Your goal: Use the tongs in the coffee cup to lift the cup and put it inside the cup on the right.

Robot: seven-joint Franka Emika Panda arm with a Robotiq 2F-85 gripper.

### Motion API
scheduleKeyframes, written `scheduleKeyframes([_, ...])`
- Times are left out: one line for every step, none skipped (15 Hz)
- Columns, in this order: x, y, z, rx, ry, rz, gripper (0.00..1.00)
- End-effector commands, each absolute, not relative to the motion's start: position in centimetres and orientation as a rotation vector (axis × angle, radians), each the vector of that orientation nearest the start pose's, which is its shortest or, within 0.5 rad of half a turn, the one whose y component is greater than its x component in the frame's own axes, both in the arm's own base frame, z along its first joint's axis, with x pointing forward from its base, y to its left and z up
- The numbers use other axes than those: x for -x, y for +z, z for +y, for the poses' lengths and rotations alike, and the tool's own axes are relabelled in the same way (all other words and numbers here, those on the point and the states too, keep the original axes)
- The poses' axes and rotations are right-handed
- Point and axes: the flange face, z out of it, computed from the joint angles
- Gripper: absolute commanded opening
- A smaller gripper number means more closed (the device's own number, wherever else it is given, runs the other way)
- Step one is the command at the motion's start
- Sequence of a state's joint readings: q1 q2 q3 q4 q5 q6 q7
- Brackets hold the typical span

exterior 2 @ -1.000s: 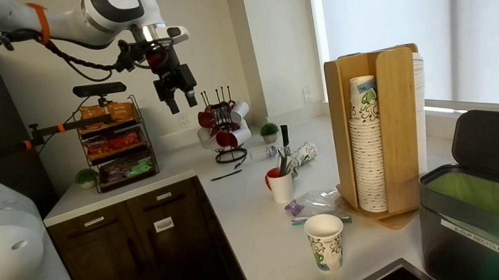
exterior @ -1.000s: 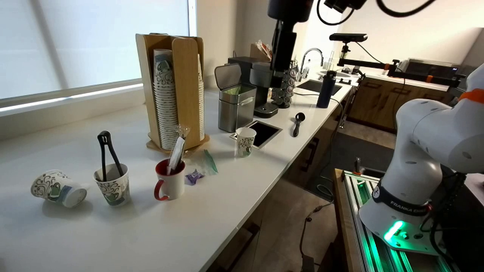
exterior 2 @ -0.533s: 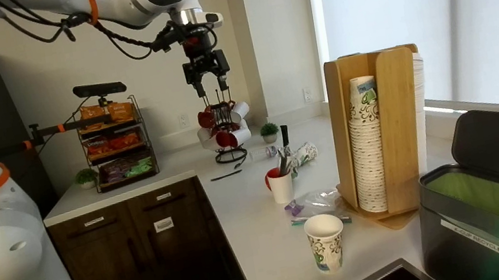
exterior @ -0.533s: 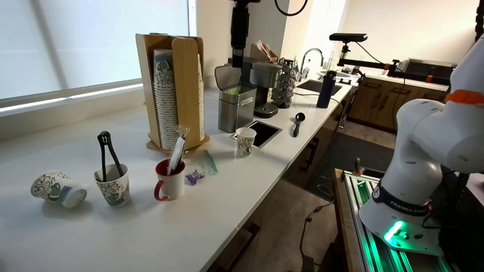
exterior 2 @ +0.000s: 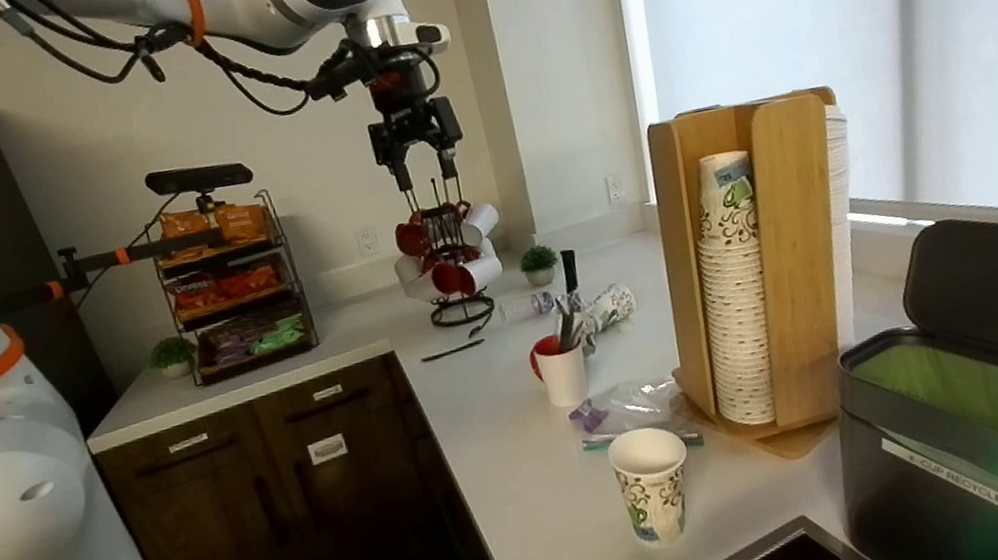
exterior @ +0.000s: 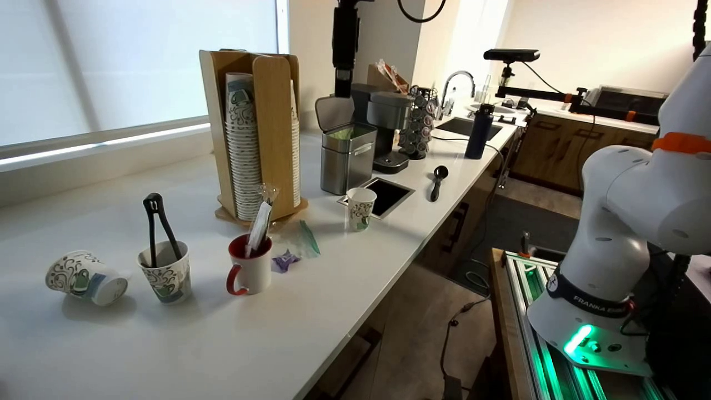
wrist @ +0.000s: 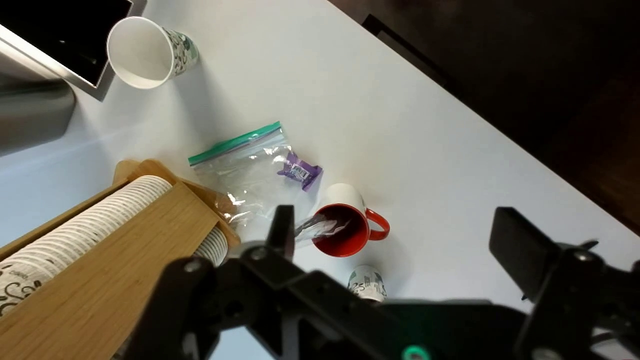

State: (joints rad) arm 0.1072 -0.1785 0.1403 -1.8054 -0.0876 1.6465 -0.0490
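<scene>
Black tongs (exterior: 151, 229) are standing in a white, swirl-patterned paper cup (exterior: 168, 280), which is sitting upright between a matching paper cup (exterior: 86, 278) lying sideways and a white, red-handled mug (exterior: 255, 274). The black two-fingered gripper (exterior 2: 427, 178) is hanging above the white counter (exterior: 250, 344), jaws spread wide.

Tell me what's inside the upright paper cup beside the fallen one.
Black tongs stand in the cup, their joined end above the rim; its wall hides their lower ends and the bottom.

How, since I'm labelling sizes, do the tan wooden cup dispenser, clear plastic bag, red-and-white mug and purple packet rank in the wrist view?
Largest first:
wooden dispenser, partly cut off
clear bag
mug
purple packet
</scene>
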Motion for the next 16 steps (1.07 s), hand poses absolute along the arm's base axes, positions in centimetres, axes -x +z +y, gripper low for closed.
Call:
scheduleKeyframes([-48.9, 61.5, 12.1, 3.215, -0.045, -0.486, 1.0])
scheduleKeyframes([-48.9, 61.5, 12.1, 3.215, -0.045, -0.486, 1.0])
scheduleKeyframes([-48.9, 61.5, 12.1, 3.215, -0.045, -0.487, 1.0])
scheduleKeyframes([-48.9, 61.5, 12.1, 3.215, -0.045, -0.487, 1.0])
scheduleKeyframes([-48.9, 61.5, 12.1, 3.215, -0.045, -0.487, 1.0])
scheduleKeyframes([-49.5, 61.6, 12.1, 3.203, -0.067, -0.499, 1.0])
scheduleKeyframes([-50.3, 61.9, 12.0, 3.19, -0.108, -0.502, 1.0])
scheduleKeyframes([-51.3, 62.1, 11.9, 3.17, -0.145, -0.522, 1.0])
scheduleKeyframes([-52.5, 62.4, 11.7, 3.158, -0.188, -0.535, 1.0])
scheduleKeyframes([-53.6, 62.6, 11.5, 3.144, -0.235, -0.555, 1.0])
scheduleKeyframes([-54.7, 62.9, 11.3, 3.129, -0.265, -0.561, 1.0])
scheduleKeyframes([-56.0, 63.0, 11.1, 3.11, -0.281, -0.58, 1.0])
scheduleKeyframes([-57.2, 63.0, 11.0, 3.093, -0.29, -0.588, 1.0])
scheduleKeyframes([-58.3, 62.9, 10.9, 3.068, -0.289, -0.601, 1.0])
scheduleKeyframes([-59.3, 62.7, 10.9, 3.044, -0.284, -0.616, 1.0])
scheduleKeyframes([-60.5, 62.3, 10.8, 3.005, -0.278, -0.654, 1.0])
